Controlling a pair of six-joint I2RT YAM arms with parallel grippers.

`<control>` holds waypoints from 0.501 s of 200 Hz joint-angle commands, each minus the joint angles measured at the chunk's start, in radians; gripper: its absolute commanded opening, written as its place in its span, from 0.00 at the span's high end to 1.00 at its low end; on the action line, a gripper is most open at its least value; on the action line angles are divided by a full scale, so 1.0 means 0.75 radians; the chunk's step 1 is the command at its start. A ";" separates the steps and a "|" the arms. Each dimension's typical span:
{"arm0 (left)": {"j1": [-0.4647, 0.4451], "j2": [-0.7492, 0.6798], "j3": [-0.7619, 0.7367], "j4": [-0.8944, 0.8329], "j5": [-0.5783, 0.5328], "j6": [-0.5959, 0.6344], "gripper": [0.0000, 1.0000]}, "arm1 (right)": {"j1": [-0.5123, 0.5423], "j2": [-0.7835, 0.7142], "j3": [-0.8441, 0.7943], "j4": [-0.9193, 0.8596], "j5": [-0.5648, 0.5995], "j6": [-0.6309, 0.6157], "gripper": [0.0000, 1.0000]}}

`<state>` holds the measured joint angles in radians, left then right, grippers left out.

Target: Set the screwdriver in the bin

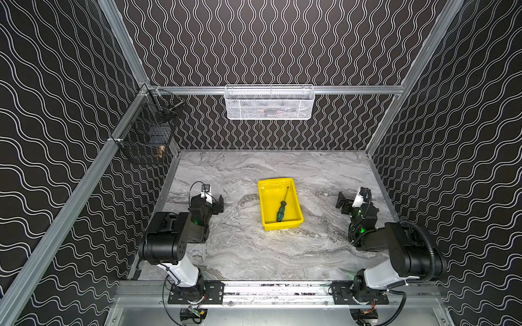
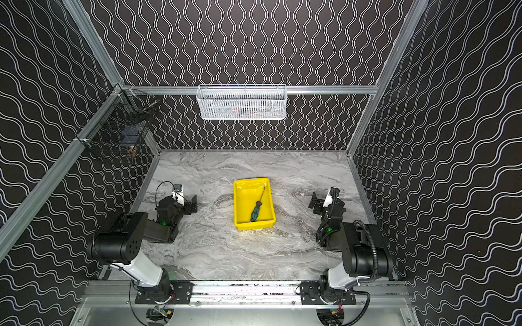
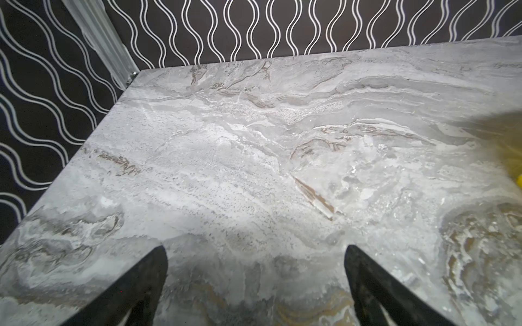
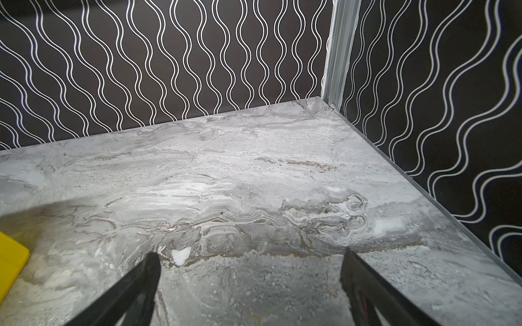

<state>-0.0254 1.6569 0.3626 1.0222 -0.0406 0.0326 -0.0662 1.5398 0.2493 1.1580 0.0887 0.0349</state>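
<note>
Screwdriver [image 1: 281,211] is in neither claw. Left gripper [image 3: 254,251] has its jaws spread wide and empty over the marble table [image 3: 254,141]; right gripper [image 4: 250,254] is the same. Both arms are folded low, one each side of the bin [image 1: 279,225], well apart from it. The tool lies diagonally inside the yellow bin, teal-black handle toward the near wall, thin shaft tip seemingly by the far right wall.

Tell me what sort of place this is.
Probably a robot test cell: a left arm and right arm bolted to a rail, patterned walls on a metal frame, enclosing a marble-look tabletop.
</note>
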 commanded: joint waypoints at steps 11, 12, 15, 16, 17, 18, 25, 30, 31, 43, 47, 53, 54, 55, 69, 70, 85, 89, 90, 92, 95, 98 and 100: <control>-0.007 0.004 0.018 -0.007 0.034 0.032 0.01 | 0.002 0.005 0.034 0.009 -0.137 -0.061 0.01; -0.008 0.005 0.018 -0.005 0.034 0.032 0.01 | 0.002 0.004 0.035 0.004 -0.139 -0.061 0.01; -0.009 0.007 0.020 -0.005 0.036 0.034 0.01 | 0.002 -0.002 0.032 -0.001 -0.144 -0.057 0.01; -0.009 0.008 0.022 -0.008 0.037 0.035 0.01 | 0.001 -0.004 0.030 -0.003 -0.145 -0.057 0.01; -0.009 0.008 0.024 -0.011 0.037 0.036 0.01 | 0.001 -0.005 0.028 -0.004 -0.148 -0.056 0.01; -0.009 0.008 0.026 -0.016 0.039 0.036 0.01 | 0.001 -0.006 0.027 -0.005 -0.152 -0.054 0.01; -0.013 0.007 0.028 -0.026 0.035 0.040 0.01 | 0.000 -0.003 0.033 -0.008 -0.164 -0.055 0.01; -0.013 0.009 0.027 -0.020 0.034 0.040 0.01 | 0.000 0.000 0.026 0.005 -0.168 -0.053 0.01; -0.014 0.010 0.030 -0.022 0.034 0.040 0.01 | -0.001 0.000 0.025 0.011 -0.167 -0.054 0.01; -0.016 0.011 0.034 -0.031 0.037 0.040 0.02 | -0.002 0.005 0.022 0.028 -0.169 -0.053 0.01; -0.015 0.012 0.034 -0.029 0.036 0.040 0.02 | -0.002 0.001 0.024 0.019 -0.169 -0.052 0.01; -0.015 0.010 0.035 -0.033 0.036 0.042 0.02 | -0.002 -0.002 0.025 0.010 -0.167 -0.052 0.01; -0.015 0.010 0.036 -0.032 0.036 0.040 0.02 | -0.002 -0.003 0.024 0.010 -0.167 -0.052 0.01; -0.015 0.010 0.035 -0.032 0.035 0.041 0.02 | -0.002 -0.002 0.024 0.010 -0.167 -0.052 0.01; -0.015 0.009 0.033 -0.032 0.035 0.040 0.01 | -0.002 0.002 0.015 0.035 -0.159 -0.057 0.01; -0.015 0.010 0.033 -0.030 0.034 0.040 0.02 | -0.002 0.002 0.014 0.036 -0.156 -0.057 0.01; -0.018 0.010 0.031 -0.029 0.028 0.041 0.01 | -0.002 0.000 0.018 0.032 -0.157 -0.055 0.01; -0.019 0.010 0.030 -0.028 0.027 0.043 0.01 | -0.002 0.002 0.022 0.024 -0.161 -0.052 0.01; -0.019 0.009 0.030 -0.026 0.026 0.043 0.01 | -0.002 0.002 0.022 0.024 -0.162 -0.052 0.01; -0.019 0.009 0.030 -0.027 0.026 0.043 0.01 | -0.002 0.000 0.021 0.023 -0.161 -0.053 0.01; -0.019 0.010 0.030 -0.027 0.024 0.044 0.01 | -0.002 -0.001 0.019 0.025 -0.154 -0.057 0.01; -0.021 0.008 0.030 -0.027 0.024 0.042 0.01 | -0.002 -0.003 0.016 0.026 -0.149 -0.061 0.00; -0.021 0.008 0.030 -0.027 0.021 0.044 0.01 | -0.002 -0.003 0.015 0.028 -0.148 -0.061 0.01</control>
<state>-0.0395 1.6630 0.3820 0.9901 -0.0227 0.0551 -0.0673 1.5410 0.2611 1.1500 -0.0162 0.0067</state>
